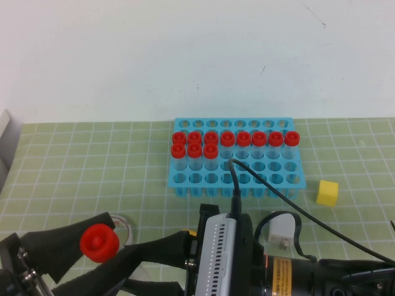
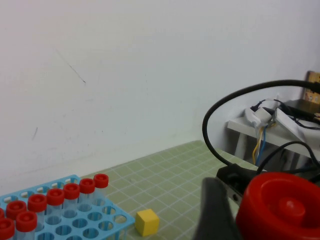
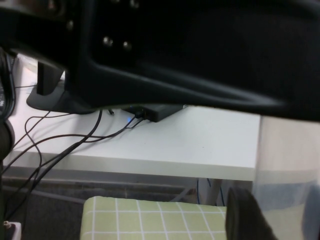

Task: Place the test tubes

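Eleven red-capped test tubes (image 1: 243, 139) are shown standing upright in the blue rack (image 1: 247, 180) in the high view. Eight fill the second row from the far edge, and three more stand in the next row nearer the robot, at its left end. The rack is set on the green gridded mat (image 1: 74, 172), before a white wall (image 1: 185, 55). A yellow cube (image 1: 327, 192) lies apart from the rack, off its near right corner. At the near left corner, well apart from the rack, the left gripper (image 1: 114, 239) is seen with a twelfth tube (image 1: 99, 242) between its fingers (image 1: 55, 250). Only the red cap of this tube is shown, end on, and the jaws are set wide, closed against the cap on both sides. The right gripper (image 1: 157, 265) is placed low at the near edge, just beside the left gripper and ahead of its arm's black body. A black cable (image 1: 236, 191) rises from that body in front of the rack. Whether this claw is wide or narrow cannot be told.

In the left wrist view, the held cap (image 2: 280, 205) fills the foreground, with one dark finger (image 2: 212, 212) touching its side. The rack (image 2: 75, 227), its row of tubes (image 2: 71, 191) and the cube (image 2: 147, 222) are seen farther off on the mat.

In the right wrist view, a large black body is seen close across the frame. Beyond the mat's edge (image 3: 150, 220), a white desk (image 3: 175, 145) with dark cables is shown.
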